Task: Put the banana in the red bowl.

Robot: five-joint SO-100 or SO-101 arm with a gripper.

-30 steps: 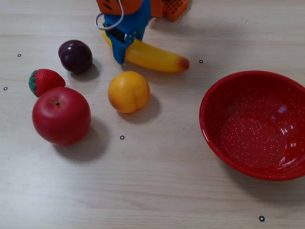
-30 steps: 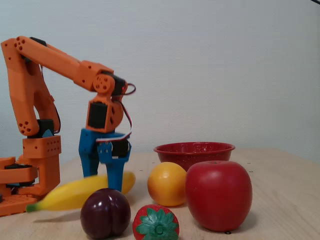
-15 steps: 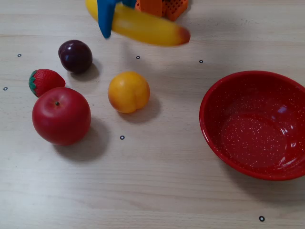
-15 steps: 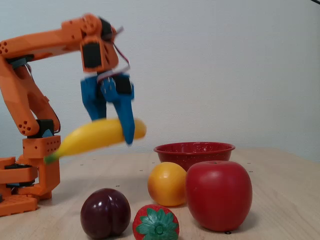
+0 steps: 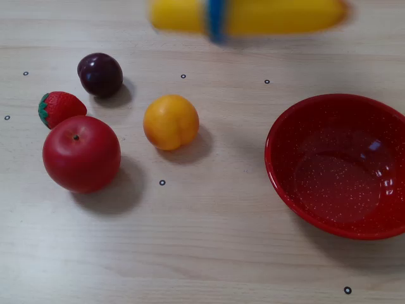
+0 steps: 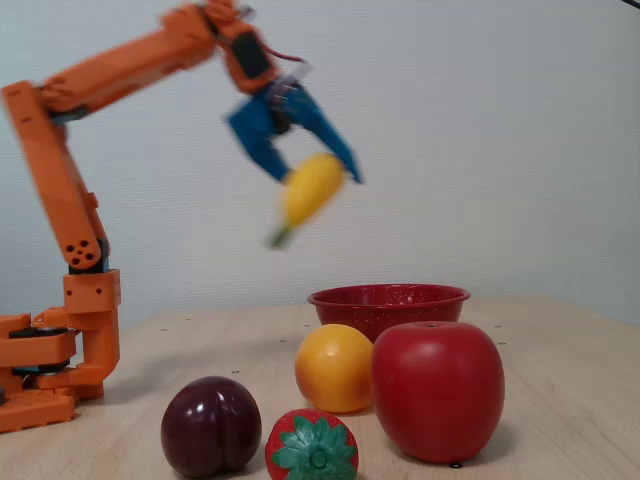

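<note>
The yellow banana [image 5: 278,16] hangs high in the air, blurred by motion, with my blue gripper [image 5: 216,25] shut around its middle. In a fixed view from the side, the banana [image 6: 308,192] points steeply down between the blue fingers [image 6: 330,145] of the gripper [image 6: 315,180], well above the table and left of the bowl. The red bowl [image 5: 288,190] sits at the right of the table with nothing in it; from the side the red bowl [image 6: 388,299] stands behind the fruit.
A red apple [image 5: 81,153], a strawberry [image 5: 60,106], a dark plum [image 5: 100,74] and a round orange-yellow fruit [image 5: 171,121] lie at the left. The orange arm base [image 6: 50,350] stands at the far left in a fixed view.
The gripper has lifted the banana off the table and swung it up and toward the bowl's side. The banana has tilted steeply. The other fruits and the bowl have not moved.
</note>
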